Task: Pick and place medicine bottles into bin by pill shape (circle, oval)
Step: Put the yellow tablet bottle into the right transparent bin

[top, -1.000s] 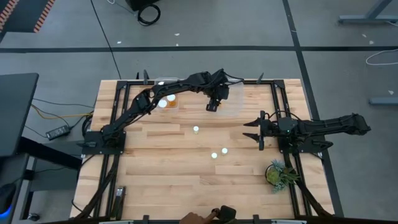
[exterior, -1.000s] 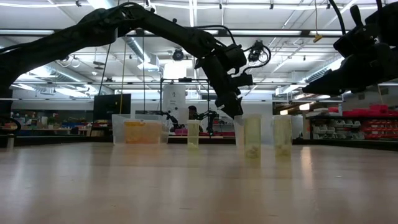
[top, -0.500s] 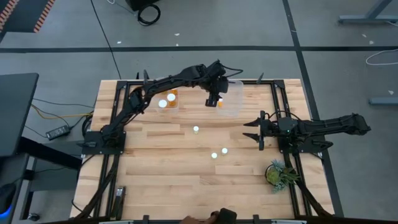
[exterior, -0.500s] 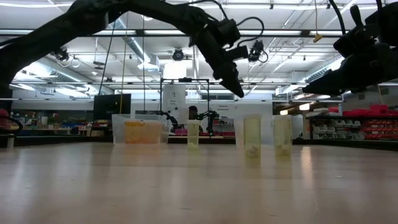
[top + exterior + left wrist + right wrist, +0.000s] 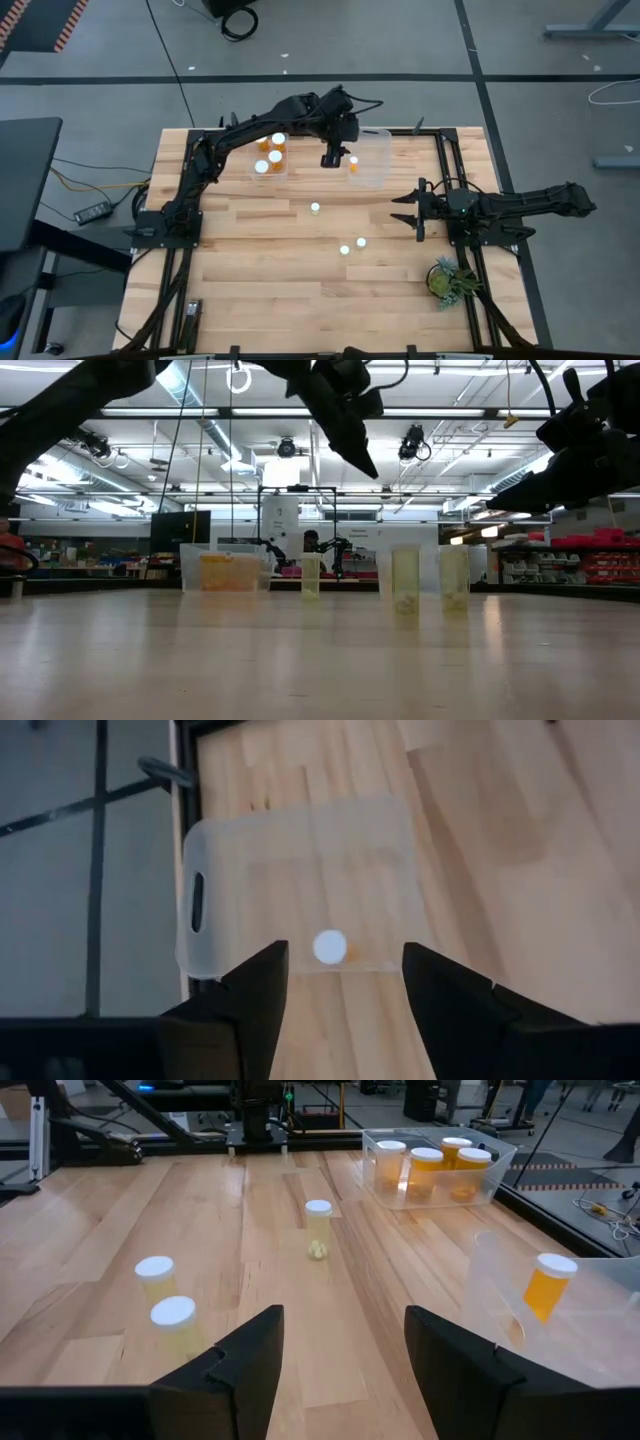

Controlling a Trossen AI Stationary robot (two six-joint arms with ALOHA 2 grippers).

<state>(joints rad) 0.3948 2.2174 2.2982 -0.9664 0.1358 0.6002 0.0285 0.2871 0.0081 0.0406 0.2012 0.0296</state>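
Observation:
Three pale yellow medicine bottles with white caps [image 5: 315, 208] [image 5: 360, 241] [image 5: 345, 250] stand on the table's middle. A clear bin [image 5: 372, 175] at the far edge holds one upright bottle [image 5: 330, 947]. A second bin [image 5: 252, 160] to its left holds four bottles [image 5: 275, 155]. My left gripper [image 5: 328, 160] hangs open high above the near left corner of the right-hand bin, slanting down, with nothing between its fingers [image 5: 262, 995]. My right gripper [image 5: 405, 210] rests open at the table's right side, pointing left toward the loose bottles.
A small green plant [image 5: 450, 280] stands at the near right corner. Black frame rails [image 5: 300, 130] run along the table's far edge and sides. Bare wood lies between the loose bottles and the near edge.
My left gripper has risen well clear of the right-hand bin and drifted a little toward the table's left edge. The bottle in that bin, hidden under the gripper a second ago, now shows standing on its floor.

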